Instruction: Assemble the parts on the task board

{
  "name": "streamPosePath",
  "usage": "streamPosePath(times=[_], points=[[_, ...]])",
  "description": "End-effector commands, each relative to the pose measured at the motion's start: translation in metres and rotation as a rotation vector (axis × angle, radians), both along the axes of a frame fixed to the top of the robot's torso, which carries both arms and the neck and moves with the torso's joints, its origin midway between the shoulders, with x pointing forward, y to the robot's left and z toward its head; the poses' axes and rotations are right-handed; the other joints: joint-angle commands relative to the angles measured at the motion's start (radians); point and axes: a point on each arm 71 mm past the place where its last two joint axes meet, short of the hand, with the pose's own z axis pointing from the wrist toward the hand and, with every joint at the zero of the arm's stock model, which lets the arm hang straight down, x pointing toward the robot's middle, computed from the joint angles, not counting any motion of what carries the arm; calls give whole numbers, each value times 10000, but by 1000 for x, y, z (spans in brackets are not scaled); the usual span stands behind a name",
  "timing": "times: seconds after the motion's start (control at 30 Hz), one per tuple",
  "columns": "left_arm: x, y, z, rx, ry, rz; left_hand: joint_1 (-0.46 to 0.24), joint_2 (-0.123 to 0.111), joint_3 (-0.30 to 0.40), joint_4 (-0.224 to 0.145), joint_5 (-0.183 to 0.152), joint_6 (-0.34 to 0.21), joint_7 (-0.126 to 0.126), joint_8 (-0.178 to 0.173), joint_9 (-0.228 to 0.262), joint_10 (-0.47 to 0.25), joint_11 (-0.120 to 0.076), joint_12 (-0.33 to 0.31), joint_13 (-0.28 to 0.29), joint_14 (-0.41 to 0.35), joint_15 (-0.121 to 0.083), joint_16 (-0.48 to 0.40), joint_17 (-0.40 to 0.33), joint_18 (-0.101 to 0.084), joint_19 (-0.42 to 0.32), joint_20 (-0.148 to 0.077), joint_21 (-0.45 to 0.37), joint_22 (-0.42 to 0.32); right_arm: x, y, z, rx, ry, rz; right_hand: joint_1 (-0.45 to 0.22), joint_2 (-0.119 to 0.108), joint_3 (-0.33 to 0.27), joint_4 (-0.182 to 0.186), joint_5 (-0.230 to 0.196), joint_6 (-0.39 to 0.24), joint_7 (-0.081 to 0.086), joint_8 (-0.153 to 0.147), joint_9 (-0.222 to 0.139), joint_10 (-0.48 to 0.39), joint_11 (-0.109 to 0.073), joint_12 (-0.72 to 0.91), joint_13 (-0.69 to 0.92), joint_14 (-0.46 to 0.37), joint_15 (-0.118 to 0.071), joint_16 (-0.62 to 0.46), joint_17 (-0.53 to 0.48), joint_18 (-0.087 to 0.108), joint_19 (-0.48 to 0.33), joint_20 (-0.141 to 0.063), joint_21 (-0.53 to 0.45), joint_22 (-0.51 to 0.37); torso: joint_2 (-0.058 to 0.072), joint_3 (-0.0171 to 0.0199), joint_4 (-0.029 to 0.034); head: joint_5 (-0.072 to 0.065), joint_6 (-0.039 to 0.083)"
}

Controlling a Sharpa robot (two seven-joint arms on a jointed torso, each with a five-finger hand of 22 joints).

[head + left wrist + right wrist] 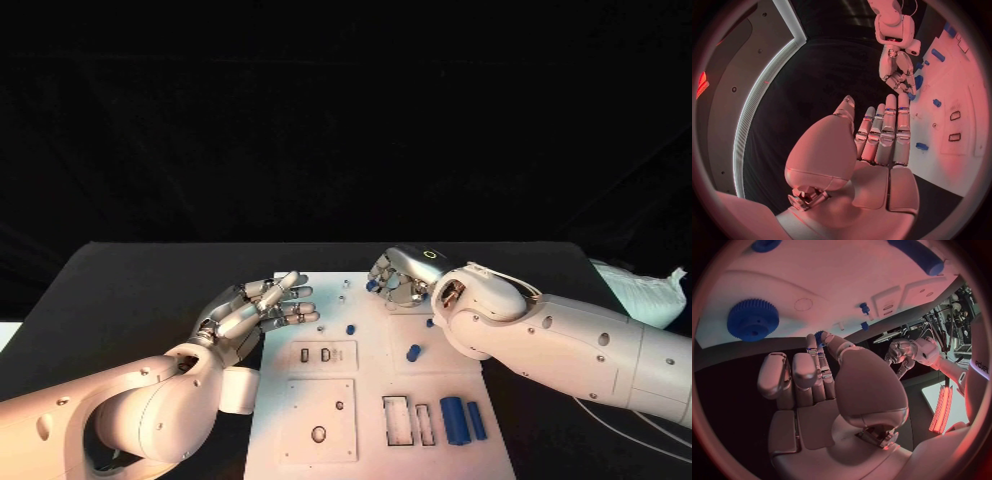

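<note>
The white task board (378, 455) lies mid-table. My right hand (407, 277) hovers over its far edge, fingers curled in, and pinches a small blue part (372, 286) at its fingertips; the same part (820, 334) shows between thumb and finger. A blue gear (752, 319) lies on the board just beyond that hand. My left hand (261, 310) hovers over the board's left edge, fingers stretched out and apart, holding nothing. A blue peg (351, 328) and a short blue piece (414, 352) lie mid-board. Two blue cylinders (462, 420) lie side by side near the front right.
Small slots (325, 354), a square recess with a hole (319, 433) and two upright rectangular slots (407, 421) mark the board's near half. A white crumpled object (642, 290) sits at the table's right edge. Black table (130, 290) stretches left of the board.
</note>
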Motion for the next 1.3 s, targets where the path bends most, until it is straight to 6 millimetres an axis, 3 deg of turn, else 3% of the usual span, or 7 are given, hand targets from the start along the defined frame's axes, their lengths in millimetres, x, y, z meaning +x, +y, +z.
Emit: streamPosePath(times=[0.03,0.63,1.0,1.3], points=[[-1,-3,2,-154,-37,-215,39,56,-12,-67,20,36,66,-40,-16,15,67,-58,-14,77,-19,-45,13,113,91,-16,56,-15,5,2,4,277,-294,-387,-40,53,21,90,-3,65,15,27,87,69,9,-17,10,252,-81,60,21,-155,68,-28,47,21,21,-5,10,23,15],[-2,-5,2,-181,-9,-303,60,60,-8,-89,21,35,67,-50,-15,11,68,-66,-14,80,-18,-53,20,112,93,-16,55,-18,16,33,2,219,-181,-63,-58,-9,5,142,-74,32,33,-16,99,52,20,-51,1,243,-71,132,81,-162,73,-23,87,70,67,-5,8,80,33],[-2,-4,2,-167,-7,-283,60,60,-8,-89,21,35,67,-50,-15,11,68,-66,-14,80,-18,-53,20,112,93,-16,55,-18,17,39,0,75,-6,94,-68,-56,-14,157,-89,20,44,-33,104,42,30,-57,-2,238,-65,159,100,-165,73,-19,101,86,78,-4,9,108,44],[-2,-5,2,-171,10,-318,76,58,-7,-108,20,32,67,-59,-15,8,69,-72,-14,80,-17,-61,25,111,94,-16,53,-20,23,40,-4,-69,19,-116,-93,-106,-33,199,-93,-20,66,-73,107,-8,51,-73,-14,222,-49,173,91,-166,64,-9,116,98,93,-23,20,103,45]])
